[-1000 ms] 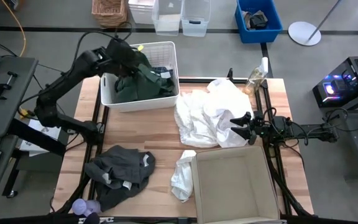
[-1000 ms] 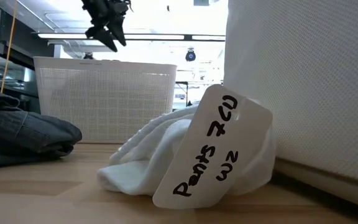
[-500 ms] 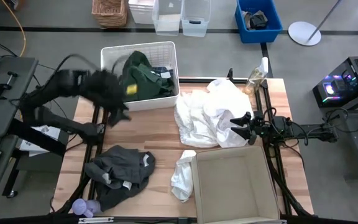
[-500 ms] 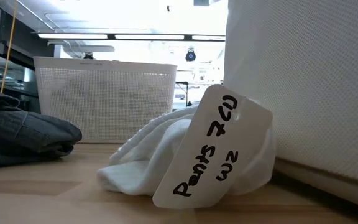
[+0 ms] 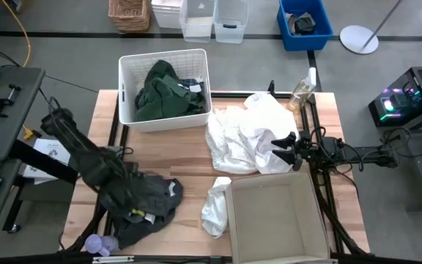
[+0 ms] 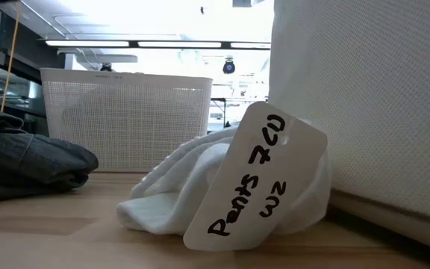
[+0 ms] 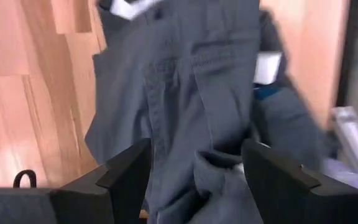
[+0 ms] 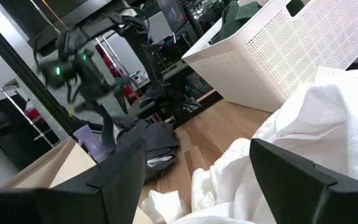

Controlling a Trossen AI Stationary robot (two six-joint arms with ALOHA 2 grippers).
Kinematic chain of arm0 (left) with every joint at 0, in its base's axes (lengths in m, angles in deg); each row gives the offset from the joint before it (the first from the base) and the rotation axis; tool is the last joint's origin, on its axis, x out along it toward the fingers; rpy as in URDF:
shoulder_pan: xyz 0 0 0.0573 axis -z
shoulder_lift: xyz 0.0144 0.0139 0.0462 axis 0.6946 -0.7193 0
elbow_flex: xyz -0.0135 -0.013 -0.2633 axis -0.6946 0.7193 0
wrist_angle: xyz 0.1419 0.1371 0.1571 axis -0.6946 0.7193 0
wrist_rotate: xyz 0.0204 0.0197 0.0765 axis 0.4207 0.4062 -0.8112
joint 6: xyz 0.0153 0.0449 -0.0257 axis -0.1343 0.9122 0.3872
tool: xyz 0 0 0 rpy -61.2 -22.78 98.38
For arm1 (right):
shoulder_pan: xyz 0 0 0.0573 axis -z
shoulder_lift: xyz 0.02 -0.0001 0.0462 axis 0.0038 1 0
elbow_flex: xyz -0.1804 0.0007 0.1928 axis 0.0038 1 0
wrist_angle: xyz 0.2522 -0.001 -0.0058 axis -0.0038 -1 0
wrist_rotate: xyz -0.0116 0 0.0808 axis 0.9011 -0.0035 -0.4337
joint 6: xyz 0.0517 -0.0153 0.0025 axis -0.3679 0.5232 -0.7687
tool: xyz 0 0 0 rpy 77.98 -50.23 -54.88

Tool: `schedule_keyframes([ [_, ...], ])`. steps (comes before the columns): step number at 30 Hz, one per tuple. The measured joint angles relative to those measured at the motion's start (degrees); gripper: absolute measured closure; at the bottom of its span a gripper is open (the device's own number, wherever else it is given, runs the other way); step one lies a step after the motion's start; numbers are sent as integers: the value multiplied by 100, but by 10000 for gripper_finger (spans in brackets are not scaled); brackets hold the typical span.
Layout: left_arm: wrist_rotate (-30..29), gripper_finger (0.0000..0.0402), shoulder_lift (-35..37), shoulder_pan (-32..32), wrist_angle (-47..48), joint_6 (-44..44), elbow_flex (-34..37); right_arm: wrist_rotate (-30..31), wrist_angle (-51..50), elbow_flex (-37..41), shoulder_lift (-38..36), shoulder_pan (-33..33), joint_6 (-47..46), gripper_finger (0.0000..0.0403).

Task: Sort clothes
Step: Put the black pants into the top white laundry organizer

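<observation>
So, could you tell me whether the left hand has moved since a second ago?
Yes: the left hand swung from above the white basket down to the dark grey garment.

Both hands open (left [image 7: 191,168] lowered)

My tabletop [image 5: 182,150] is pale wood planking. At about eleven o'clock on it stands the white slotted basket [image 5: 200,82] with dark green pieces [image 5: 163,92] inside. At two o'clock lies a heap of white garments [image 5: 244,136], spreading toward the middle. At five o'clock sits the beige box [image 5: 273,220], with a small white piece [image 5: 215,207] bunched just beside its wall, a handwritten tag [image 6: 263,179] leaning on it. At seven o'clock lies the crumpled dark grey garment [image 5: 149,202].
</observation>
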Motion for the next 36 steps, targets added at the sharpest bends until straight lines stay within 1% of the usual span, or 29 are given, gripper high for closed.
schedule_keyframes([
  [5,-142,163,-528,99,-247,91,595,0,0,0,0,-2,0,124],
  [7,-60,163,-625,95,-801,76,925,0,1,-1,0,-2,0,124],
  [9,168,163,-691,95,-1516,84,1277,0,0,-1,0,-1,0,124],
  [12,166,163,-849,95,-2315,75,1781,0,0,-1,0,-1,0,124],
  [15,156,163,-1068,2,-2832,71,2205,0,0,-1,-2,-2,0,124],
  [18,194,169,-1303,-87,-3064,83,2482,0,0,-1,-2,-1,0,124],
  [19,192,180,-1370,-119,-3132,83,2549,0,0,1,-2,-2,0,124],
  [21,189,226,-1526,-193,-3195,95,2581,0,0,-1,-2,0,1,124],
  [22,127,263,-1577,-226,-3203,93,2587,0,0,-1,-2,-1,0,124],
  [24,18,350,-1599,-299,-3258,130,2596,0,0,0,-6,-2,0,124],
  [25,4,372,-1576,-349,-3278,111,2593,0,0,-1,2,-2,0,124],
  [27,-165,379,-1515,-480,-3248,164,2477,0,0,0,7,0,0,124],
  [28,-338,384,-1443,-591,-3320,287,2386,0,0,-1,7,-1,0,124],
  [30,-896,393,-1230,-903,-3412,638,2225,2,1,0,7,0,0,124],
  [32,-1247,395,-856,-1264,-3454,920,2013,2,2,-1,11,0,0,124],
  [36,-1525,398,-190,-1971,-3389,1553,1483,2,0,-1,29,0,0,124],
])
